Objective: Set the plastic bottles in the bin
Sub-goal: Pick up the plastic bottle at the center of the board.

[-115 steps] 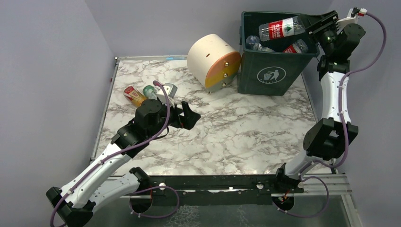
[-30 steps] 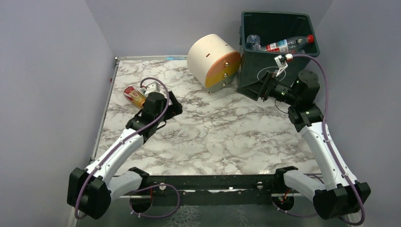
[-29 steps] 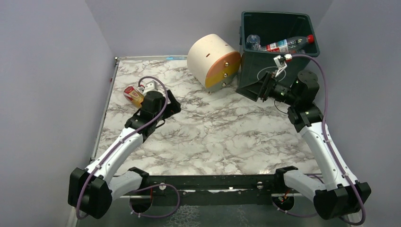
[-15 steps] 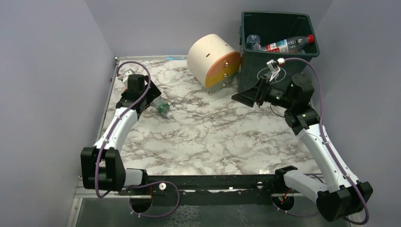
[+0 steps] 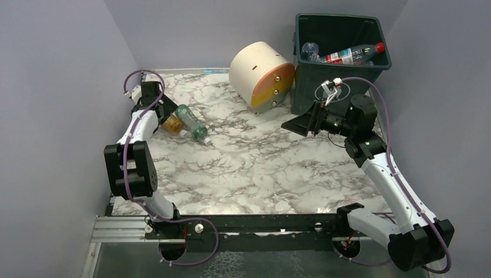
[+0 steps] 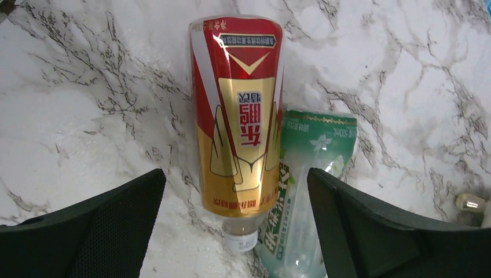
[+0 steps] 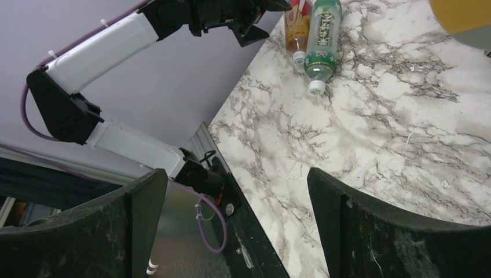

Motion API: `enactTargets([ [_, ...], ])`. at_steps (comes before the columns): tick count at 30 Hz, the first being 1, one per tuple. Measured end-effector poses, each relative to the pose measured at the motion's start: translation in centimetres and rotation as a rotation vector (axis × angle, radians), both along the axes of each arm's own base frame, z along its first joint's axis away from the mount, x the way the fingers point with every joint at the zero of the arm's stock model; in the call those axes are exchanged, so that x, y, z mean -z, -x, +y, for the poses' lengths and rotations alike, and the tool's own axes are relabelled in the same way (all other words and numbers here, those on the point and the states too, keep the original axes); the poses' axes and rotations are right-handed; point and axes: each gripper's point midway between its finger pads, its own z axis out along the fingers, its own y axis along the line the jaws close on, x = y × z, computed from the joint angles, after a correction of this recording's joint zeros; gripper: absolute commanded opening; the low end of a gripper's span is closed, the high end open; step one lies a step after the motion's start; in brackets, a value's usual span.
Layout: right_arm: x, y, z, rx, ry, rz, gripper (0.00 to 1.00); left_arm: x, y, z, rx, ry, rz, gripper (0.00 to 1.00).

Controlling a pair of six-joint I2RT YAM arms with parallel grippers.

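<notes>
A square table [image 5: 272, 174] topped in white marble pattern with grey-brown veins fills the middle of the space; a thin metal strip [image 5: 173, 71] edges its far and left sides; a dark bar [image 5: 260, 222] with silver rail ends runs along its near edge. Plain pale lilac-grey walls close it in on the left [image 5: 58, 87], at the back [image 5: 202, 29] and on the right [image 5: 451, 116]; a cream-and-orange round drawer unit [image 5: 257, 69] sits tilted near the far edge. Below the near edge lies a dark mottled surface [image 5: 278, 263]; the light is soft and even, with a faint sheen on the marble.
</notes>
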Motion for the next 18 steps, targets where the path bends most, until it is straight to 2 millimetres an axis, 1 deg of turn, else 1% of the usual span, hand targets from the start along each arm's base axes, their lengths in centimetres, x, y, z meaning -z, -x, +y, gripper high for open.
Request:
enactTargets([
  [2,0.3,0.0,0.0,0.000,0.002,0.007,0.93,0.7,-0.5,0.5,-0.012,0.003,0.022,0.99],
  [5,0.4,0.0,0.0,0.000,0.002,0.008,0.93,2.4,-1.3,1.0,-0.020,0.007,0.064,0.99],
  [8,0.4,0.0,0.0,-0.001,0.002,0.007,0.93,4.2,-1.2,1.0,-0.023,0.011,0.119,0.99],
  [10,0.4,0.0,0.0,-0.001,0.002,0.008,0.93,5.1,-1.3,1.1,-0.023,0.013,0.142,0.99],
  [15,0.6,-0.1,0.1,-0.004,0.000,0.006,0.93,6.3,-1.7,1.5,-0.032,0.004,0.179,0.99],
  [18,1.3,-0.1,0.1,-0.007,0.003,0.020,0.93,6.9,-1.6,1.6,-0.038,-0.002,0.197,0.97],
])
